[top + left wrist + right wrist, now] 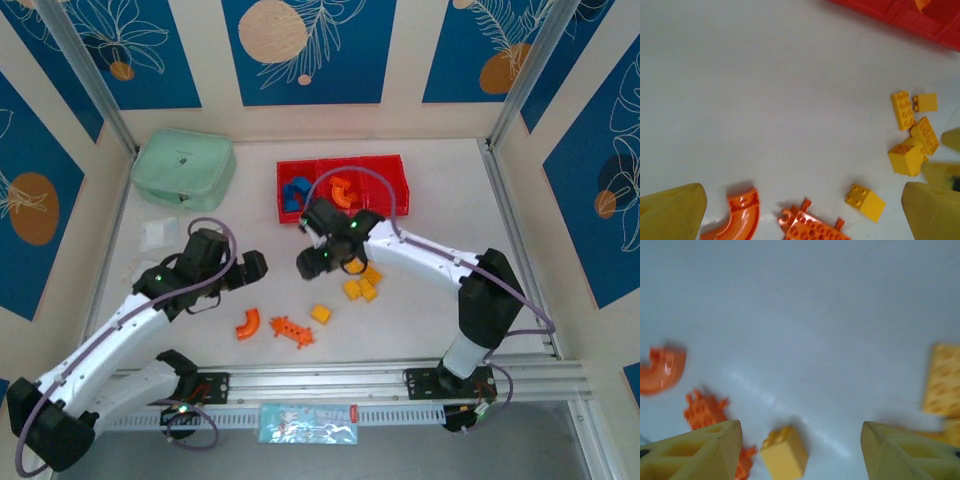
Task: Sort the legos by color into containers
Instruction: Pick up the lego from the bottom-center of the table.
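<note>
Yellow bricks (360,288) lie loose, nearer than the red bins (390,172). My right pincer (801,429) hangs released, empty, over a lone brick (785,456); left pincer (802,197) released too. Next, I judge: descend, clench it.

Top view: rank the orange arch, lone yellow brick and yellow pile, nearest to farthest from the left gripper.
1. Orange arch, on the near side of the left gripper.
2. Lone yellow brick, farther right.
3. Yellow pile, farthest right.
</note>
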### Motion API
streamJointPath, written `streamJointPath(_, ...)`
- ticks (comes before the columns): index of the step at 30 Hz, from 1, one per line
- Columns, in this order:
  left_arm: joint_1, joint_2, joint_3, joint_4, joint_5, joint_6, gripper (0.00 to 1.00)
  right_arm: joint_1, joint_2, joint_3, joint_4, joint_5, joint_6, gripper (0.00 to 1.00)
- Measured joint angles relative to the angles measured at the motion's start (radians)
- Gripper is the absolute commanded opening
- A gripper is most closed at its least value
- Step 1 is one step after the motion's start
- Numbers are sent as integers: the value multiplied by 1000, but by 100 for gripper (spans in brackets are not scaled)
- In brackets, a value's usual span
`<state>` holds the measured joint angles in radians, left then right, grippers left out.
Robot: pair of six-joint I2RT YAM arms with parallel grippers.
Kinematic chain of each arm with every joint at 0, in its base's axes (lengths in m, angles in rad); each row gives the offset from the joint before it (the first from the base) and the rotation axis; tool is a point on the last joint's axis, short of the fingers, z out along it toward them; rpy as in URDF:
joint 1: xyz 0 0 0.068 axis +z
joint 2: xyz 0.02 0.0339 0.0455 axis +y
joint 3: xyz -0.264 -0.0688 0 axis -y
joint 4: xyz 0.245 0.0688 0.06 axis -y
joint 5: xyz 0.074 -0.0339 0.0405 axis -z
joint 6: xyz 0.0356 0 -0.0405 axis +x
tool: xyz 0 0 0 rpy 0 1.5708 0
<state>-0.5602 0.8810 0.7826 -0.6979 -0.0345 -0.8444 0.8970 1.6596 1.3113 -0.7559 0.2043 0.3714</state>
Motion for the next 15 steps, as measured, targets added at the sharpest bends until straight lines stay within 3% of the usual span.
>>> streamJointPath(5, 0, -92, -40, -85, -11, -47, 99, 135, 0, -84, 18, -32, 14, 67)
streamJointPath(15, 0, -217, -104, -164, -27, -128, 99, 281, 82, -101, 73, -55, 21, 71)
